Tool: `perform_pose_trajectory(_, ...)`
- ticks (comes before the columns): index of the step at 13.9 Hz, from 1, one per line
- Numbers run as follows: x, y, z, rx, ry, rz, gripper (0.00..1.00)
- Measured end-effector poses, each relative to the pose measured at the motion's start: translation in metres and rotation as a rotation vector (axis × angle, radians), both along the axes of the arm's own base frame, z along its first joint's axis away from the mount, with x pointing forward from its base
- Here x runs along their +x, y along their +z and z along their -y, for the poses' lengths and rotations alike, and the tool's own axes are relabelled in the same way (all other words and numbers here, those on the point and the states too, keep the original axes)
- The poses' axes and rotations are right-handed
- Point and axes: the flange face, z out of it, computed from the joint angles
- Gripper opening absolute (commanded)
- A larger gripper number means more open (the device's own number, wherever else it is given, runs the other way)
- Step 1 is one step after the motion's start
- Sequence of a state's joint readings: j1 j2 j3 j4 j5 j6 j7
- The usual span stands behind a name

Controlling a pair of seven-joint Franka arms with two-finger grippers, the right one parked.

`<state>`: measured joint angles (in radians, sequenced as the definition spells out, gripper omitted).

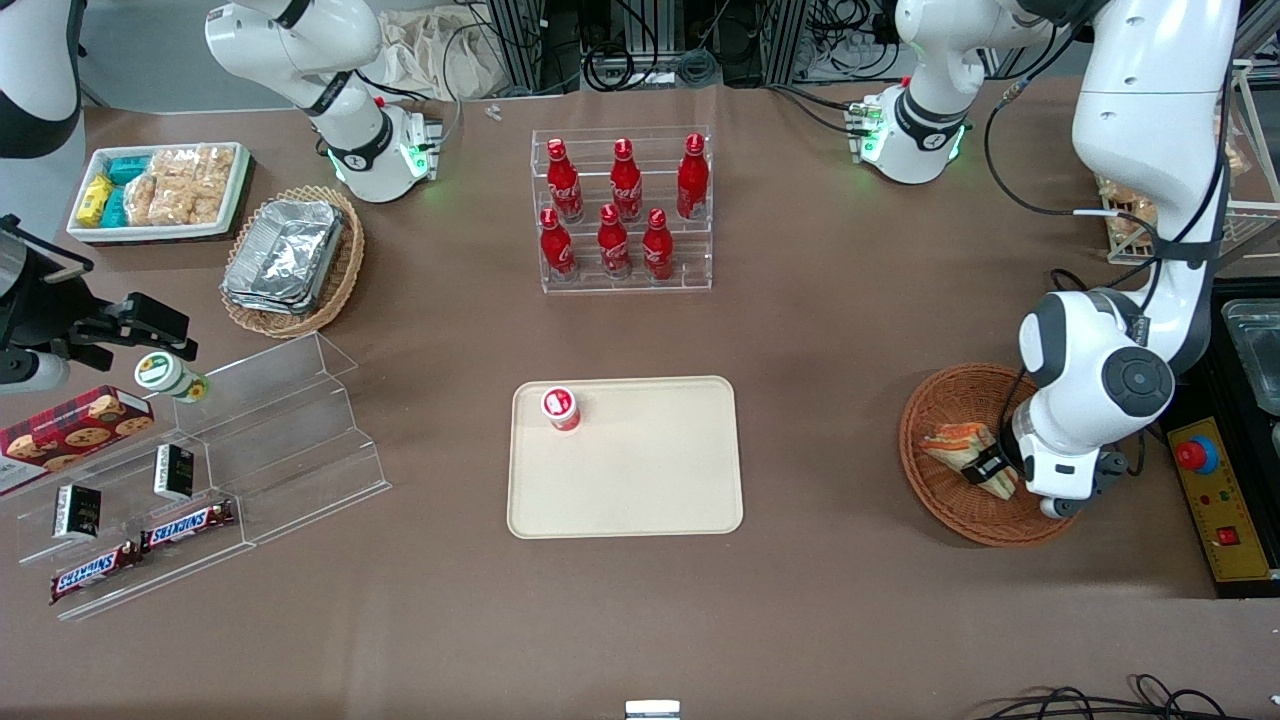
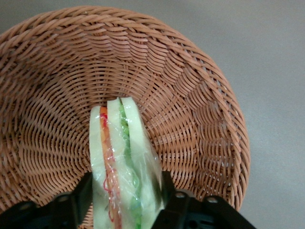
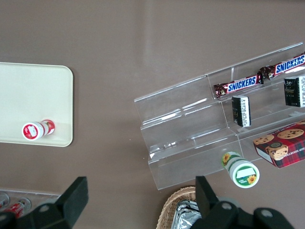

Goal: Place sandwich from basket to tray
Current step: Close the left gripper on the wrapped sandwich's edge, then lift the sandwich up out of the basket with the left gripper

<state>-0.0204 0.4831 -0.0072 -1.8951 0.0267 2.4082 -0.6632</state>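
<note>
The sandwich (image 1: pixel 958 444), a wrapped white-bread wedge with orange and green layers, lies in the round orange-brown wicker basket (image 1: pixel 925 405) toward the working arm's end of the table. My left gripper (image 1: pixel 990 470) is down inside the basket, its two black fingers pressed against the two bread faces. In the left wrist view the sandwich (image 2: pixel 121 152) stands on edge between the fingers (image 2: pixel 81 195), with the basket weave (image 2: pixel 190 95) all around it. The gripper (image 2: pixel 125 193) is shut on it. The beige tray (image 1: pixel 650 480) lies flat at the table's middle, apart from the basket.
A small red-capped bottle (image 1: pixel 561 407) lies on the tray's corner. A clear rack of red cola bottles (image 1: pixel 622 210) stands farther from the front camera. Toward the parked arm's end are clear shelves with snacks (image 1: pixel 200 470) and a tan basket of foil containers (image 1: pixel 290 260).
</note>
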Motion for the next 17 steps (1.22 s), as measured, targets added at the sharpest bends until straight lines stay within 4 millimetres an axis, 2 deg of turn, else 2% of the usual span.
perform_pose_trajectory(4,0.0,0.001,0.002,-0.002,0.015,0.003,0.0)
perform_pose_trajectory(6,0.0,0.006,0.002,-0.002,0.014,-0.007,0.0)
perform_pose_trajectory(8,0.001,0.03,0.004,0.001,0.012,-0.047,0.0)
perform_pose_trajectory(10,0.002,0.082,0.006,0.005,0.011,-0.087,0.0)
perform_pose_trajectory(15,-0.012,0.257,0.016,0.009,-0.064,-0.176,0.0)
perform_pose_trajectory(16,-0.017,0.282,0.024,0.006,-0.101,-0.181,0.0)
perform_pose_trajectory(17,-0.02,0.298,0.034,0.0,-0.145,-0.181,0.0)
